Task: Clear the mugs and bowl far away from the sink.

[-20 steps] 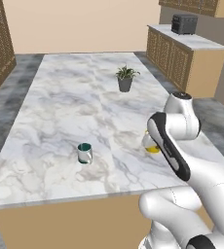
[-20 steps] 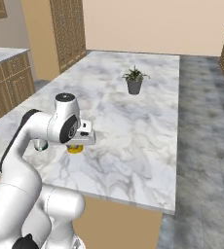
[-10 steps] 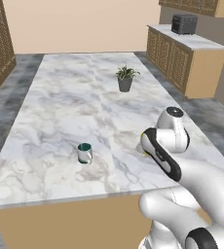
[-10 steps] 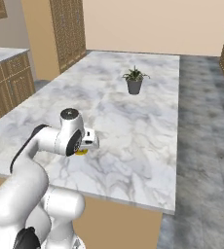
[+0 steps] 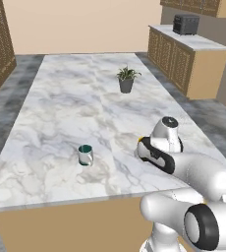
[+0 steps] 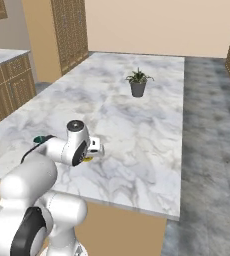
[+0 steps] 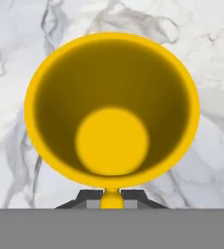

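A plain yellow mug [image 7: 112, 112] stands upright, seen from above over the marble counter [image 7: 16, 160]. My gripper [image 7: 112, 198] is shut on its handle. In the base views the hand is low over the counter's near right part, and a sliver of the yellow mug [image 6: 88, 159] [image 5: 142, 141] peeks out under it. Whether the mug touches the counter I cannot tell. The teal mug [image 5: 85, 155] stands upright to the left, well apart from the hand, and is partly hidden behind my arm in the right base view [image 6: 38, 139]. The bowl and the sink are out of view.
A potted plant [image 5: 126, 79] [image 6: 138, 84] stands at the far middle of the marble island [image 5: 70, 103]. The island's front edge runs just below the hand. A side counter with a dark toaster [image 5: 185, 23] lies at the back right.
The arm has folded down, and the hand has sunk from well above the counter to just over it, with the yellow mug still in the gripper. The teal mug and the plant stayed put.
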You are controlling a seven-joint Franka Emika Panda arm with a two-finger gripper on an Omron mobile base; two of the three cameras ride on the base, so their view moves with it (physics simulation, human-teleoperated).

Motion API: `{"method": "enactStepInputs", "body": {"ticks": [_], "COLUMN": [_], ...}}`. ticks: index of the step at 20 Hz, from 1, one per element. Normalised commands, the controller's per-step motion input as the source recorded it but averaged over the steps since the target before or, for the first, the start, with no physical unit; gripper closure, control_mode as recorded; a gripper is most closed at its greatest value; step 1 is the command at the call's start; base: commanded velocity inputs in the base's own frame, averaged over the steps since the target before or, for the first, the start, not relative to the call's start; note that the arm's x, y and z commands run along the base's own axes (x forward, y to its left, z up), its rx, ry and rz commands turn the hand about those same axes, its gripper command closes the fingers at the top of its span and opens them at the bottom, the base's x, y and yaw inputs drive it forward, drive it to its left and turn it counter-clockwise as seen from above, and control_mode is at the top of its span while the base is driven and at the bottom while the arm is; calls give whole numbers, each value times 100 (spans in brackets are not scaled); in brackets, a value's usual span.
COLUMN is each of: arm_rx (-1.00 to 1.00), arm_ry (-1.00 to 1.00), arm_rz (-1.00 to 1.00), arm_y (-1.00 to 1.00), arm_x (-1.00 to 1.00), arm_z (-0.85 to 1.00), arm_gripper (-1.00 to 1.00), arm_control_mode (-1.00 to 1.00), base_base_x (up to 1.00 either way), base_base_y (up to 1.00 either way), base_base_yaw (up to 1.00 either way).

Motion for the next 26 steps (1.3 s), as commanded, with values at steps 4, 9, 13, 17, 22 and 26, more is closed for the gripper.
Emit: {"method": "enactStepInputs", "body": {"ticks": [4, 9, 13, 17, 22, 26], "arm_rx": [0, 0, 0, 0, 0, 0], "arm_ry": [1, 1, 0, 0, 0, 0], "arm_rz": [0, 0, 0, 0, 0, 0], "arm_y": [0, 0, 0, 0, 0, 3], "arm_x": [26, 23, 21, 15, 12, 7], "arm_z": [-28, -35, -34, -34, -36, -36], "arm_gripper": [100, 100, 100, 100, 100, -100], "arm_control_mode": [-100, -100, -100, -100, -100, -100], "base_base_x": [0, 0, 0, 0, 0, 0], "base_base_y": [0, 0, 0, 0, 0, 0], "base_base_yaw": [0, 0, 0, 0, 0, 0]}}
